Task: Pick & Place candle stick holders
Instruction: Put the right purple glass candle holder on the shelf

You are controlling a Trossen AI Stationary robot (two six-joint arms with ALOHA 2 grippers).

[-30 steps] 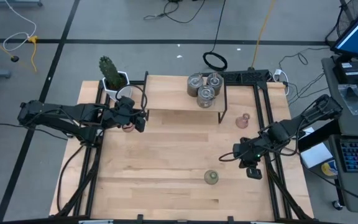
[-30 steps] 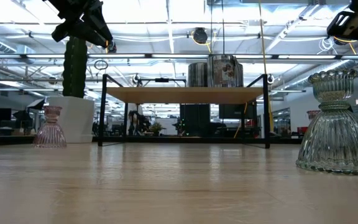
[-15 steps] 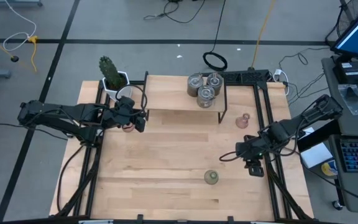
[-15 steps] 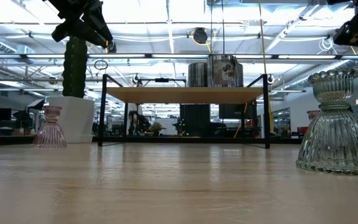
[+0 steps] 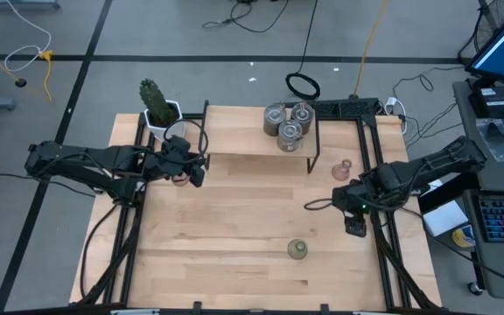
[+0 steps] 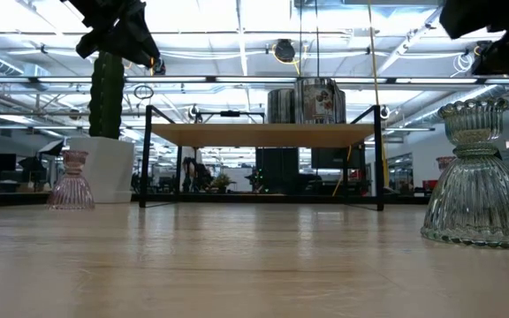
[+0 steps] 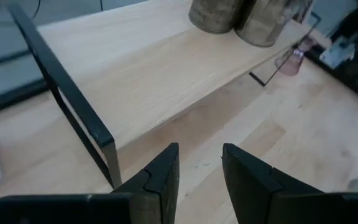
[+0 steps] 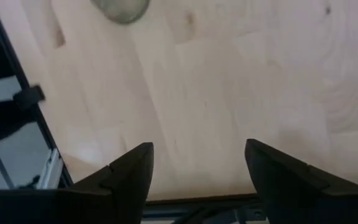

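Three silvery metal canisters stand together on the raised wooden shelf at the back. One pinkish glass holder stands on the table in front of the shelf's left end, below my left gripper. That gripper hovers open with nothing between its fingers. A second pinkish holder stands to the right of the shelf. The olive-green holder stands upright nearer the front. My right gripper hangs open above bare table between these two, pointing steeply down.
A cactus in a white pot stands at the far left corner beside the shelf. The shelf rests on thin black legs. A black frame runs along the table's right side under my right arm. Bare wood fills the middle and front.
My right gripper has moved toward the table's far edge, away from the olive-green holder, and has tipped to point more steeply down. Its wrist has sunk a little in the low view.
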